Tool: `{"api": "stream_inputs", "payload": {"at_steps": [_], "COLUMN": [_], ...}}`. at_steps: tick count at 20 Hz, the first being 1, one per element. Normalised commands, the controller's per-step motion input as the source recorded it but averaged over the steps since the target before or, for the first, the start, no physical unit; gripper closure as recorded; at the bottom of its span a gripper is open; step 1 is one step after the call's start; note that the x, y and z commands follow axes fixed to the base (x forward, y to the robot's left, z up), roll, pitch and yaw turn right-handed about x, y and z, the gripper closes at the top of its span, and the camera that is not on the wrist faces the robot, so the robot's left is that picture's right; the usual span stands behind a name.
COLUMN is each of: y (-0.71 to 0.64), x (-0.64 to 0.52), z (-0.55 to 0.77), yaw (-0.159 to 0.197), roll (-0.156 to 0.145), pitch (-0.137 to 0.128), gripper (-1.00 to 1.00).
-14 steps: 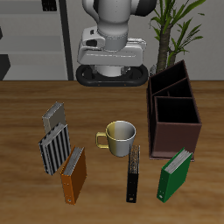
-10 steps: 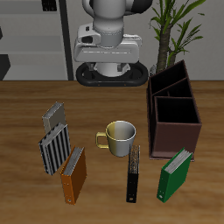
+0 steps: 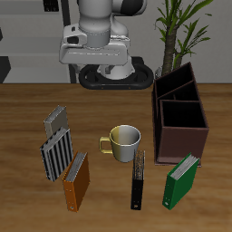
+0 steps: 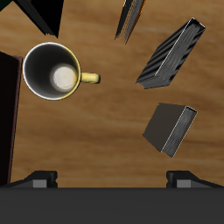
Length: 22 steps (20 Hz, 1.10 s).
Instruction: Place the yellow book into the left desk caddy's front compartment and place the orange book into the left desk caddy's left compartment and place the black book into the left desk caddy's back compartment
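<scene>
The yellow book [image 3: 56,119] [image 4: 171,129], pale and plain, lies farthest back among the books. The orange book [image 3: 76,181] stands near the table's front edge; it is partly in the wrist view, at the top edge. A slim black book [image 3: 138,180] [image 4: 131,17] stands in front of the mug. Beside the mug stands the left desk caddy [image 3: 179,136] [image 4: 7,114], dark brown, with its compartments showing nothing inside. My gripper [image 3: 96,60] [image 4: 112,179] hangs high over the back of the table, open, holding nothing, well away from every book.
A white mug [image 3: 122,140] [image 4: 52,74] with a yellow handle sits mid-table. A darker black-and-white striped book [image 3: 56,152] [image 4: 171,54] lies just in front of the yellow one. A green book [image 3: 180,181] stands before the caddy. A potted plant [image 3: 177,32] rises behind the caddy.
My gripper has swung sideways along the back of the table, away from the caddy and toward the striped book's side. Nothing on the table moved.
</scene>
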Motion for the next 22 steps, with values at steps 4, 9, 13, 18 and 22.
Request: {"api": "stream_inputs", "payload": {"at_steps": [4, 9, 13, 18, 22], "y": [-0.63, -0.48, -0.35, -0.36, -0.13], "x": [0.11, 0.1, 0.09, 0.11, 0.09], "z": [0.01, 0.0, 0.07, 0.04, -0.14], "yaw": [-0.042, 0.018, 0.036, -0.052, -0.004], "roll": [-0.076, -0.029, -0.025, -0.01, -0.016], "pitch": [0.001, -0.031, -0.081, -0.03, -0.002], "gripper": [-1.0, -1.0, -1.0, -1.0, -1.0]}}
